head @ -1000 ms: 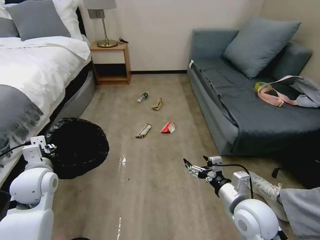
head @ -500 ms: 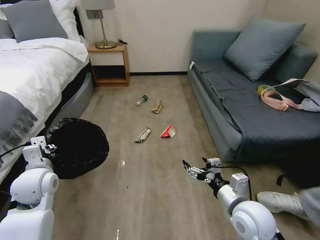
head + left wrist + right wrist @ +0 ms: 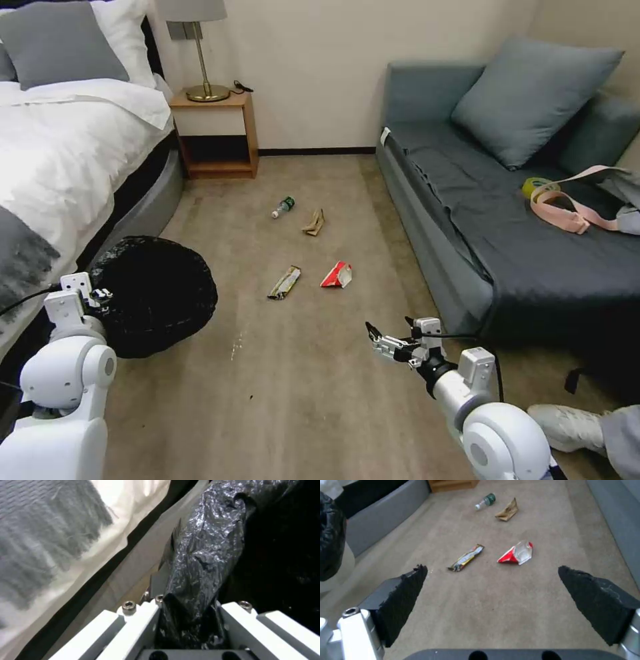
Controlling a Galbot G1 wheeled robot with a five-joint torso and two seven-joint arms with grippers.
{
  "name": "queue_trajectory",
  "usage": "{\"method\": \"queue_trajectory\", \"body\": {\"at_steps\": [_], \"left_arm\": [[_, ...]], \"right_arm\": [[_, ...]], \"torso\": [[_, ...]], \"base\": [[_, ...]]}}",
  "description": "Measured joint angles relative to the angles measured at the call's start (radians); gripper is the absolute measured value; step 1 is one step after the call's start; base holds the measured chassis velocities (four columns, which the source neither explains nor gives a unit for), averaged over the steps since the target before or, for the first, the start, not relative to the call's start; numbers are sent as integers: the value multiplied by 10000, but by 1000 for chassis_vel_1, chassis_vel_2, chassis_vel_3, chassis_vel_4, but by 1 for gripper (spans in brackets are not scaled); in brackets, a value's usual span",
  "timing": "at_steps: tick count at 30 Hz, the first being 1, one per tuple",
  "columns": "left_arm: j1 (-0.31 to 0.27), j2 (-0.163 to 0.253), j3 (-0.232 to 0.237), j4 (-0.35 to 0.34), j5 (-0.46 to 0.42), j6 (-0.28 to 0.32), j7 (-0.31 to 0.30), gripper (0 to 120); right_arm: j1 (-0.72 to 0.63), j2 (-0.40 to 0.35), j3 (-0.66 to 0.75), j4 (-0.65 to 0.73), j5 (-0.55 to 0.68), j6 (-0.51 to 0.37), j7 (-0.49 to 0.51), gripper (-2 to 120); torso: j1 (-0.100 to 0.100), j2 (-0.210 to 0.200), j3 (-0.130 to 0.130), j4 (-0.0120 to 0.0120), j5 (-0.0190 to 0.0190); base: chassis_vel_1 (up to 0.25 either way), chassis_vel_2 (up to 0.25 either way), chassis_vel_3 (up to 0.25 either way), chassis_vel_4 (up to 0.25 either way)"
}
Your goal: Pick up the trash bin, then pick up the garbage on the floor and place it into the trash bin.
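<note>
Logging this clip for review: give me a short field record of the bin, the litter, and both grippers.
trash bin: black-bagged trash bin beside the bed, on the robot's left
left gripper: left gripper with jaws shut on the bin's bagged rim
right gripper: right gripper with jaws open, nothing held, above bare floor short of the litter
litter on floor: bottle, crumpled paper, snack wrapper, red carton
litter in bin: none seen
sofa: pink strap lying on it
</note>
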Motion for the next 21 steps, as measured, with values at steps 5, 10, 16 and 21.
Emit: {"method": "queue_trajectory", "body": {"at_steps": [5,10,16,21], "left_arm": [[2,-25,-2,16,3,-11,7,3],[-10,-46,10,32,25,-17,7,3],[-27,-61,36,90,67,-29,6,3],[-29,-74,40,109,72,-39,7,3]], "right_arm": [[22,-16,-10,-64,-27,8,-4,100],[37,-24,-22,-138,-73,13,-50,100],[63,-35,-57,-241,-128,35,-71,100],[74,-36,-89,-292,-166,43,-79,100]], "torso": [[0,0,0,1,0],[0,0,0,0,0],[0,0,-1,0,1],[0,0,0,1,0]], "base": [[-130,118,122,-115],[-141,148,151,-136],[-169,164,161,-168],[-176,163,163,-172]]}}
